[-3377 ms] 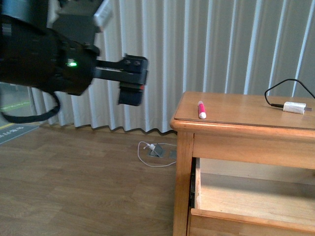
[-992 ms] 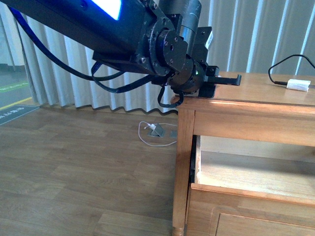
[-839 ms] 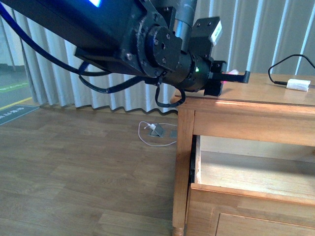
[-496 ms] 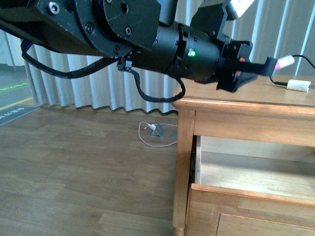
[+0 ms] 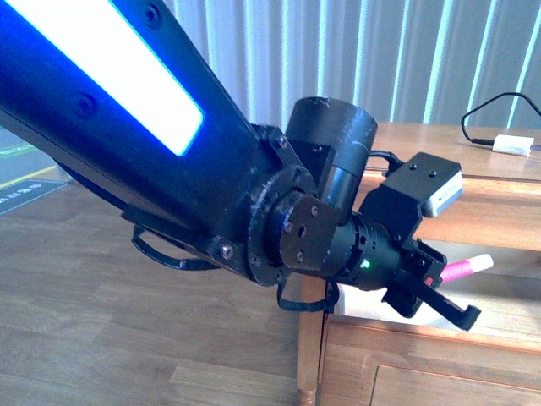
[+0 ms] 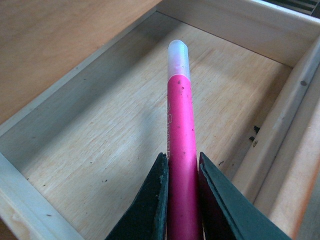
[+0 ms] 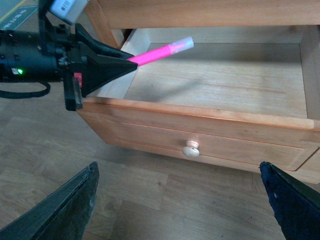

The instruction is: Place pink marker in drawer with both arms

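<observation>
My left gripper [image 6: 181, 159] is shut on the pink marker [image 6: 180, 125], whose white end points out past the fingertips. The marker hangs in the air above the bare wooden floor of the open top drawer [image 6: 100, 140], inside its walls. From the front, the left arm fills the foreground and its gripper [image 5: 452, 294] holds the marker [image 5: 467, 268] just under the dresser top. In the right wrist view the marker [image 7: 160, 51] slants over the drawer [image 7: 200, 118] near one back corner. My right gripper [image 7: 177, 170] is open over the floor, in front of the drawer's pale knob [image 7: 190, 148].
On the dresser top [image 5: 423, 139] lies a white adapter [image 5: 514, 145] with a black cable. Below the open drawer is the wooden floor. Wooden floor [image 7: 150, 200] lies in front of the dresser, and white blinds hang behind it.
My left gripper has come down with the marker from above the dresser top to over the open drawer. Before that it took the marker off the dresser top.
</observation>
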`<action>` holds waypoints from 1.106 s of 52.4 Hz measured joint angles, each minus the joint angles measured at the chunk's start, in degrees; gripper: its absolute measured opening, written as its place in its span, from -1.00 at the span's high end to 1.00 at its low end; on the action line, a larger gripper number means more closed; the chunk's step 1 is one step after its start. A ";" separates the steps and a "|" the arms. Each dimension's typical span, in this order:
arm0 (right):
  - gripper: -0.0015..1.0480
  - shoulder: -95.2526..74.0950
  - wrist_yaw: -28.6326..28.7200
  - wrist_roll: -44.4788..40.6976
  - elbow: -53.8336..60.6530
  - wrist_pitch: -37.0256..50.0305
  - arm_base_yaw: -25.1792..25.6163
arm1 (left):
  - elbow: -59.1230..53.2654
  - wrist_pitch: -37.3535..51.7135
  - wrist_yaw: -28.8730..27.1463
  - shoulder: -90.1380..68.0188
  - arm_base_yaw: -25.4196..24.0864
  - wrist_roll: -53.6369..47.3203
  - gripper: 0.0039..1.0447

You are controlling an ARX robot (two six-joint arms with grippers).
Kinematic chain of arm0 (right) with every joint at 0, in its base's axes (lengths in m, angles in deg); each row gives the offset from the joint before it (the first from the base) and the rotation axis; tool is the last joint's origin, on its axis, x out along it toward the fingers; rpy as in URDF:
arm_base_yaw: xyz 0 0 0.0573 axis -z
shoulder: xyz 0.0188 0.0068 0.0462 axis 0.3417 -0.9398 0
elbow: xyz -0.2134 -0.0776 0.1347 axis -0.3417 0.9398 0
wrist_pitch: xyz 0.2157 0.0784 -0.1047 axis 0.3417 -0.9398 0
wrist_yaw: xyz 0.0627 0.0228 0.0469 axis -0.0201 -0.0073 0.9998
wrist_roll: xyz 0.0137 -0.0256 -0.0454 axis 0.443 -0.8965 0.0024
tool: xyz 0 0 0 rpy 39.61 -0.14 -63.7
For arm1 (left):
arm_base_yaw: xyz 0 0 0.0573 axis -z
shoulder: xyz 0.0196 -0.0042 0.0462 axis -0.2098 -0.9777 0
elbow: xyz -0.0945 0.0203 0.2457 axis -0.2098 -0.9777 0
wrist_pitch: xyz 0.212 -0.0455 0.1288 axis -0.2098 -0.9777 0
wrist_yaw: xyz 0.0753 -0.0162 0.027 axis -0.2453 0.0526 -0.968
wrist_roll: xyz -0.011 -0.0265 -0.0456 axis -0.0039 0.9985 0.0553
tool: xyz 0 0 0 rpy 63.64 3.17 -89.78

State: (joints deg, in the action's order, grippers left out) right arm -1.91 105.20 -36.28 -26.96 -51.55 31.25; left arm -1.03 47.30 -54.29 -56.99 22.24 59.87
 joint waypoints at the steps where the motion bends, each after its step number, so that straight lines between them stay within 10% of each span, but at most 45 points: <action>1: -0.84 0.00 0.00 -0.02 0.00 0.00 0.00 | 0.26 0.07 -0.37 -0.52 0.15 0.02 0.72; 7: -0.84 0.00 0.00 -0.02 0.00 0.00 0.00 | 1.55 2.27 -3.50 -2.58 0.72 0.33 0.72; 31: -0.84 0.02 0.00 -0.02 0.00 0.00 0.00 | -11.02 6.69 -18.23 10.93 0.17 6.10 -0.92; 44: -0.84 0.02 0.00 -0.02 0.00 0.00 0.00 | -26.84 11.39 -24.55 29.99 -6.01 7.15 -0.89; 58: -0.84 0.02 0.00 -0.04 0.00 0.00 0.00 | -50.56 8.28 -24.92 64.72 -24.85 11.65 -0.89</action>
State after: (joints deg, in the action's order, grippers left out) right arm -1.89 105.20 -36.32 -26.96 -51.55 31.25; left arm -51.59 55.58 -79.20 7.72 -2.61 71.52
